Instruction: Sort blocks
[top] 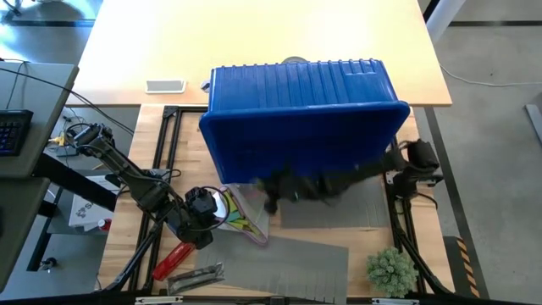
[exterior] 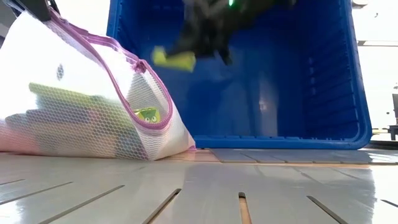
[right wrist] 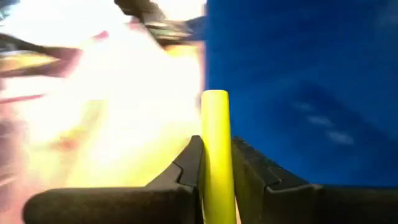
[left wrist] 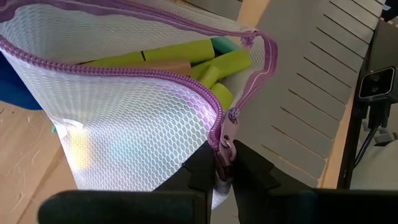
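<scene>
Left hand (left wrist: 225, 163) pinched closed; right hand (right wrist: 216, 163) clamped (arm outstretched).

Probably a lab — framed workbench (top: 161, 119)

You have a white honeycomb-mesh cloth pouch (left wrist: 124, 130) edged with a lilac zipper (left wrist: 225, 134). The lime block (right wrist: 216, 155) in the right end effector (right wrist: 216, 165) looks smooth and matt. The blue bin (top: 296, 127) is ribbed, slightly glossy plastic. The slatted grey mat (exterior: 205, 186) has a soft sheen; the counter (top: 118, 241) is pale wood.
</scene>
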